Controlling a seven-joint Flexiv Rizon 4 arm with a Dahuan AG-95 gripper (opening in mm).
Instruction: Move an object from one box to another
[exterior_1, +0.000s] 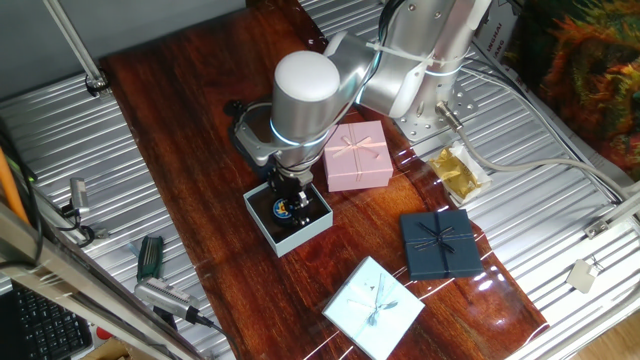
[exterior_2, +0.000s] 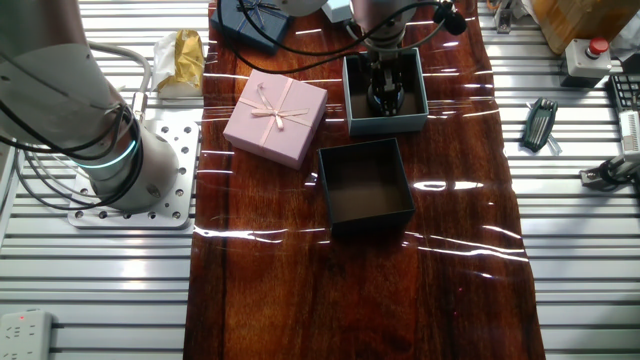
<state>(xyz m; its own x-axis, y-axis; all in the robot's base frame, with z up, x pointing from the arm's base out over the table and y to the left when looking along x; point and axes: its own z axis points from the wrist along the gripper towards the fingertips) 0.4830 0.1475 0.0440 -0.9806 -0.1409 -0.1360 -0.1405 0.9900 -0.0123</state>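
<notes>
The pale blue lidless box (exterior_1: 288, 217) with its dark inside stands mid-table; it also shows in the other fixed view (exterior_2: 385, 92). My gripper (exterior_1: 294, 204) reaches straight down into it, fingertips near the floor (exterior_2: 386, 96). The small disc (exterior_1: 283, 209), blue rim with a yellow centre, lies low inside this box right by the fingertips. Whether the fingers still hold it is hidden by the gripper body. The dark navy box tray (exterior_2: 365, 185) stands just next to the pale blue box and looks empty; in the first fixed view the arm hides it.
A pink ribbon box (exterior_1: 358, 154) sits beside the pale blue box. A flat navy ribbon box (exterior_1: 440, 243) and a pale blue ribbon box (exterior_1: 374, 305) lie nearer the front. A gold wrapper (exterior_1: 458, 170) lies by the arm's base. Tools lie on the metal side panels.
</notes>
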